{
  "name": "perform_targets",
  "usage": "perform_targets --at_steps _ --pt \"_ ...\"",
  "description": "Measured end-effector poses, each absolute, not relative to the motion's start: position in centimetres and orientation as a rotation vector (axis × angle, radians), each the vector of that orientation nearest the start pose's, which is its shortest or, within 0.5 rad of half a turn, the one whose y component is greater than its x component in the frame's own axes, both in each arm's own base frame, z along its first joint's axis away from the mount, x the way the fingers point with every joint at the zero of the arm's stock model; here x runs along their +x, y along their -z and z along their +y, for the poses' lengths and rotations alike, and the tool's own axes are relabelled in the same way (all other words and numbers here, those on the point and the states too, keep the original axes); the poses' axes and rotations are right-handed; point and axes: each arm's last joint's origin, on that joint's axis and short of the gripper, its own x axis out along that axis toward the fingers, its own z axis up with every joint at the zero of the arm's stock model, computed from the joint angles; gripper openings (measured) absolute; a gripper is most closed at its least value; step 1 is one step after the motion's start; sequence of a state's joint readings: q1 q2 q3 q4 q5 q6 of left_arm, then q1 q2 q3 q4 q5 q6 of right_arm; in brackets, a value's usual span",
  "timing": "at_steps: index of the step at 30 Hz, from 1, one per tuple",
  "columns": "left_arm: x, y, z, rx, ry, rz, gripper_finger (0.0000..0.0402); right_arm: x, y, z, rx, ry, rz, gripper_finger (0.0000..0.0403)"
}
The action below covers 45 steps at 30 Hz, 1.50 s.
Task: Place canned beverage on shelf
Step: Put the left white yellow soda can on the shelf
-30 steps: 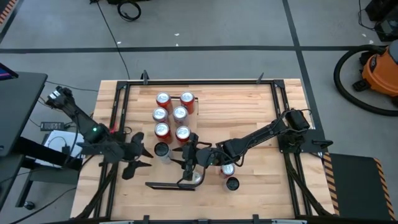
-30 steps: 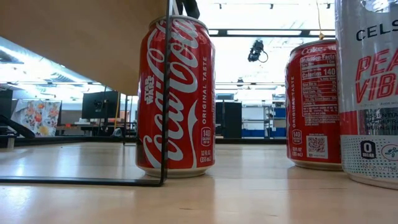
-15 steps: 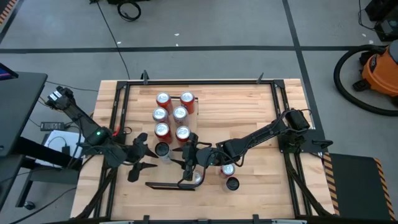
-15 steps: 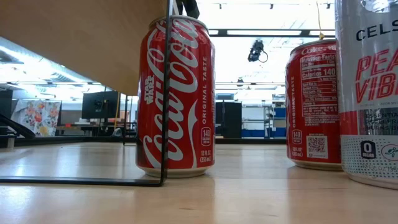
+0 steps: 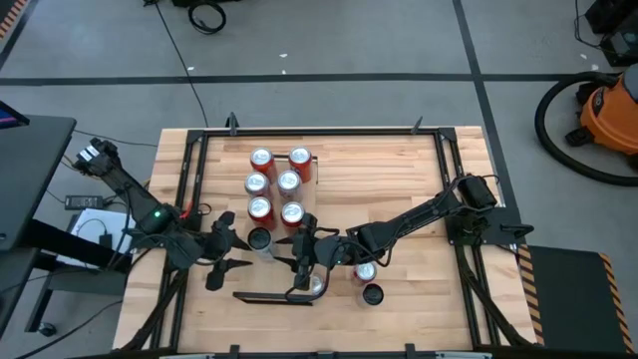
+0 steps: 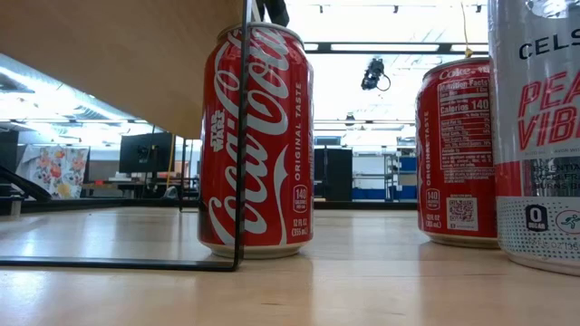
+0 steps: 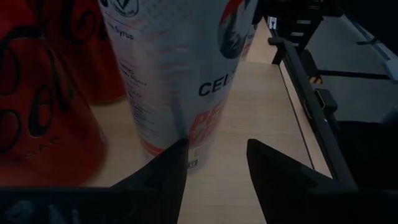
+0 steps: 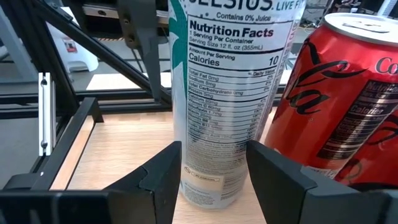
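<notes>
Between the part-open jaws of both grippers, a slim white can [image 8: 230, 93] is standing on the shelf, gripped by neither. The left gripper [image 7: 216, 152] and right gripper [image 8: 214, 158] are facing it from opposite sides. A red can [image 8: 336, 106] is standing beside it.

Dim, underexposed left wrist view; bright ceiling strip lights [image 6: 381, 47] glaring behind cans [image 6: 256, 140]

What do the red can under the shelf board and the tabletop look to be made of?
Red can: likely aluminium with a glossy printed coat, going by the highlights on its wall and the bare metal rim at top and bottom. Tabletop: pale wood, satin finish; the high view shows joined butcher-block strips.
</notes>
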State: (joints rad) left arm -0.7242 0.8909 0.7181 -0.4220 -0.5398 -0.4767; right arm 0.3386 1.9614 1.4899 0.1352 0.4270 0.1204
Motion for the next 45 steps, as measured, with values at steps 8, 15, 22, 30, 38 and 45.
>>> perform_targets --at_steps 8,15,22,30,38,45 --pt "14.5 -27.3 -10.7 -0.067 0.027 0.506 0.0178 43.2 -25.9 14.5 -0.012 0.05 0.308 0.0189" --pt "14.5 -27.2 -10.7 -0.055 0.018 0.513 0.0178 42.9 -25.8 14.9 -0.066 0.096 0.318 0.0189" --pt "13.8 -28.4 -10.9 -0.03 0.051 0.555 0.0178 42.0 -26.9 15.8 -0.122 0.055 0.312 0.0189" --pt "13.1 -29.7 -11.3 -0.012 0.097 0.565 0.0178 42.2 -25.5 16.7 -0.234 -0.007 0.348 0.0189" --pt "13.0 -29.4 -11.2 0.011 0.091 0.592 0.0178 42.2 -25.5 18.6 -0.324 0.064 0.355 0.0189" --pt "13.0 -29.4 -11.2 0.0 0.089 0.59 0.0178 43.7 -27.0 19.6 -0.37 0.08 0.381 0.0189"
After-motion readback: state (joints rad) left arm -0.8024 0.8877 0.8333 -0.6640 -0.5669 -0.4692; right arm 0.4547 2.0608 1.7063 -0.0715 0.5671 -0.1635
